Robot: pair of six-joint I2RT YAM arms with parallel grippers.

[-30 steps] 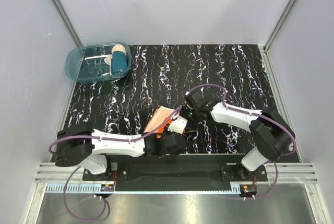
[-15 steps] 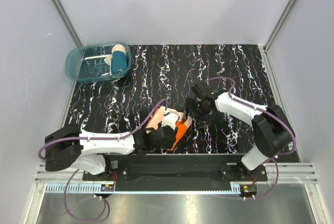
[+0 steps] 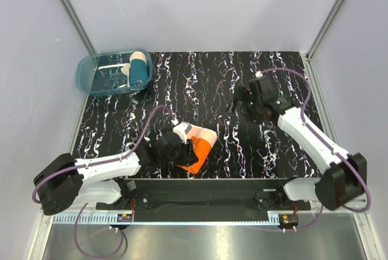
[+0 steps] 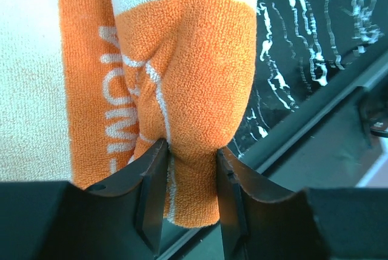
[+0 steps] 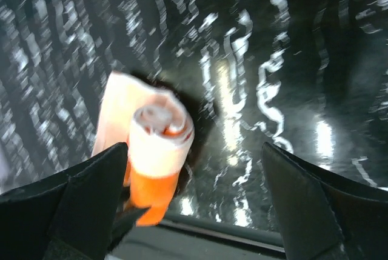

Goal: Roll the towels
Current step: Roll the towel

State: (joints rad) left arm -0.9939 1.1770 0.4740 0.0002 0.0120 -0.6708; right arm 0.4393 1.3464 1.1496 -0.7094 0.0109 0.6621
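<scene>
The orange towel (image 3: 200, 146) is a loose roll near the table's front edge, its pale underside showing at one end. My left gripper (image 3: 188, 149) is shut on it; in the left wrist view both fingers pinch the orange towel (image 4: 182, 90) on either side, with the left gripper (image 4: 190, 175) low in the frame. My right gripper (image 3: 241, 100) hovers open, up and to the right of the roll and apart from it. In its blurred wrist view the orange towel (image 5: 154, 154) shows below the wide jaws of the right gripper (image 5: 193, 148). The teal towel (image 3: 138, 73) lies rolled in the tub.
A translucent blue plastic tub (image 3: 97, 78) stands at the back left corner of the black marbled tabletop (image 3: 200, 84). A black rail (image 3: 200, 188) runs along the near edge just below the orange roll. Grey walls close in the sides and back.
My right gripper has opened, let go of the orange roll and pulled away to the back right. My left gripper has kept hold and turned almost in place.
</scene>
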